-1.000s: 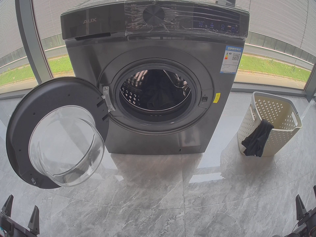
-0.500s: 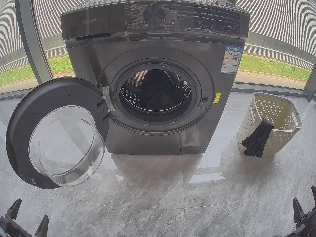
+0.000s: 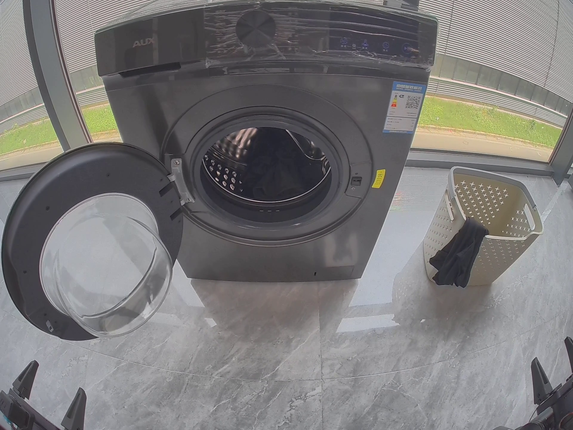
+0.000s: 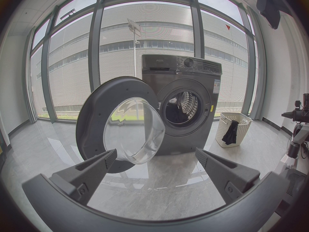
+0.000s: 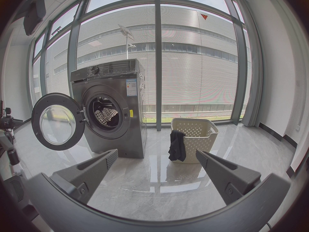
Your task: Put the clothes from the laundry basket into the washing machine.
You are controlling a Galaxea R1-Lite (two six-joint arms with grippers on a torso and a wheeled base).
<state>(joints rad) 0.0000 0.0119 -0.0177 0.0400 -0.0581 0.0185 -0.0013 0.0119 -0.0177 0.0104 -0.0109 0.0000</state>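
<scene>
Our whole body's shifting, things aren't. Left gripper (image 4: 155, 151) and right gripper (image 5: 156, 152) are sitting jaws apart; washing machine (image 3: 268, 91) drum's looking too dark to read.

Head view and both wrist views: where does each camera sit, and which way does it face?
Head view: on the head, looking forward and down at the washing machine, its open door, the laundry basket; left gripper and right gripper at the lower corners.
Left wrist view: low, facing the door and machine past its open gripper.
Right wrist view: low, facing machine and basket past its open gripper.
Shared: all show the black garment over the basket's rim.
</scene>
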